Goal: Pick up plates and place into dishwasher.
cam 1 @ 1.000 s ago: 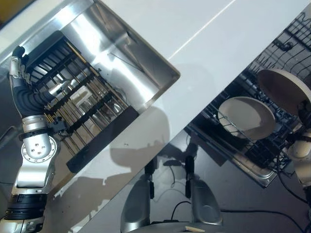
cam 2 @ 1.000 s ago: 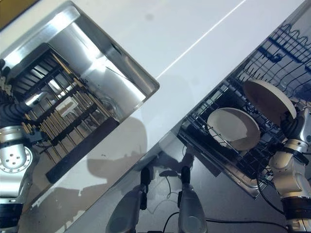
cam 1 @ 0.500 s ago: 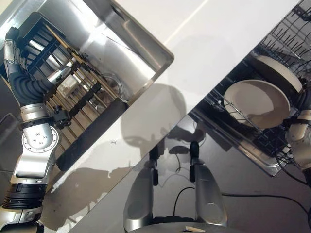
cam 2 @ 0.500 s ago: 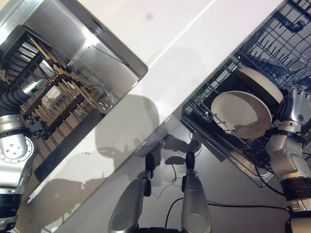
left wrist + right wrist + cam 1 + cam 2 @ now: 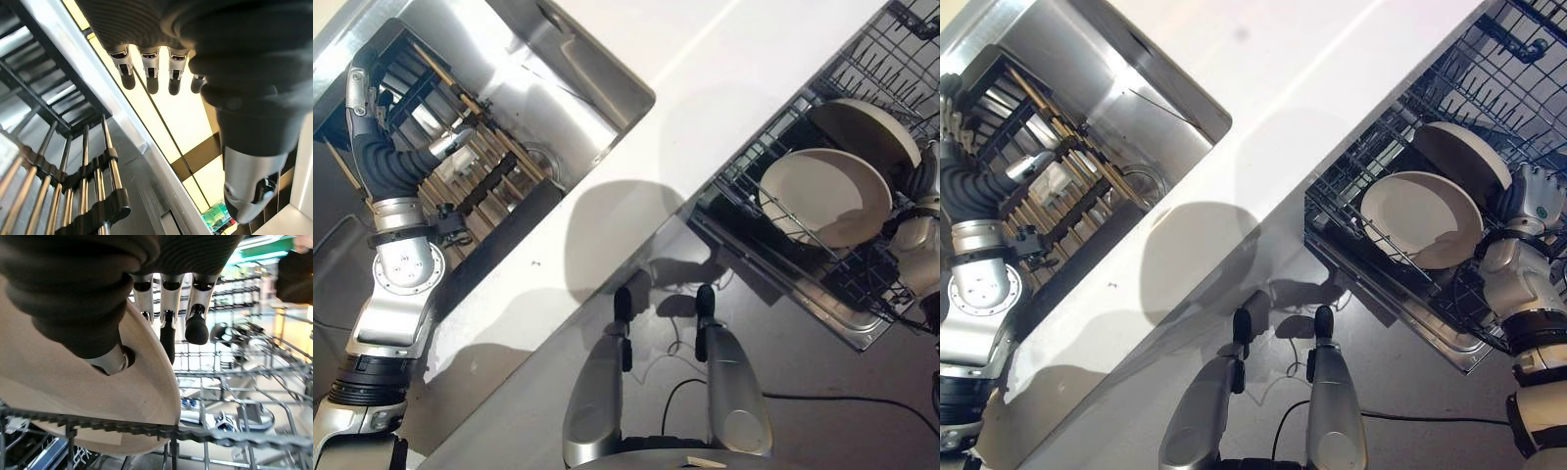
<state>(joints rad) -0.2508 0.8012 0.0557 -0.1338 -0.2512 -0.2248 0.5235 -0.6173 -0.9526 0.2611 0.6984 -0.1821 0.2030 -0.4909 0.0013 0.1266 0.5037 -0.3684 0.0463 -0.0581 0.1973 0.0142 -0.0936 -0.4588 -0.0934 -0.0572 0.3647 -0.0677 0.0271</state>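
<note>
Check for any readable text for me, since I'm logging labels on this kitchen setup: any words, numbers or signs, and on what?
None can be read. The plates in the dishwasher rack, the sink and the countertop carry no print. The left wrist view shows a green and red packet, too blurred to read.

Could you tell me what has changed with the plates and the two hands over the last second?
The right hand has brought its plate down into the dishwasher rack, standing just behind the plate already there; its fingers still curl round the rim. That first plate kept its slot. The left hand stays open over the sink's drying rack, holding nothing.
</note>
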